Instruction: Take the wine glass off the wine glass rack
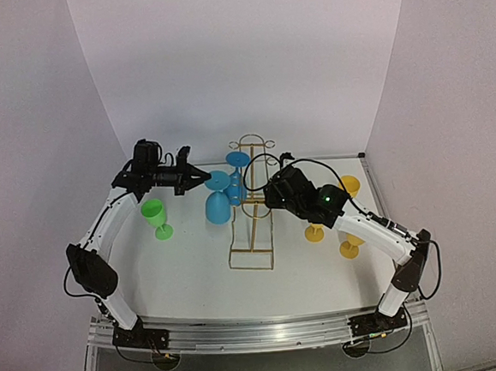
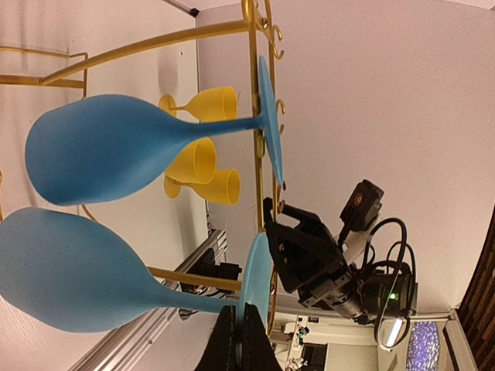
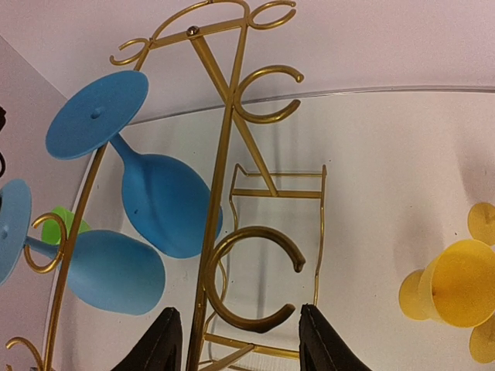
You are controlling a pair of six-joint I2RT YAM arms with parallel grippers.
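Nearest the bases, the right gripper (image 3: 238,309) reaches in at the wine glass rack (image 3: 226,131); its fingers stand apart with a ring loop (image 3: 255,232) and one rail between them; I cannot tell whether the pads press on the wire or only bracket it. If they do bear on it, steadying the frame looks like their useful job here.

A little further out, the left gripper (image 2: 240,313) is closed on the rim of the foot (image 2: 257,274) of the wine glass (image 2: 77,270), a blue one; it is held just left of the rack, stem already out of the loop, bowl pointing out and down over the table (image 1: 195,276).

The step in hand looks like the carry away; the grip is only on a thin disc, so the bowl's weight will probably lever against it; a slow move suits. The glass is already clear of the loop and can be carried away.

Beyond it hangs a second blue glass (image 2: 100,147), its bowl just beside the held one; moving outward, away from the neighbour, seems safest.

A green glass (image 1: 156,217) stands to the left; yellow glasses (image 2: 203,161) lie past the rack.
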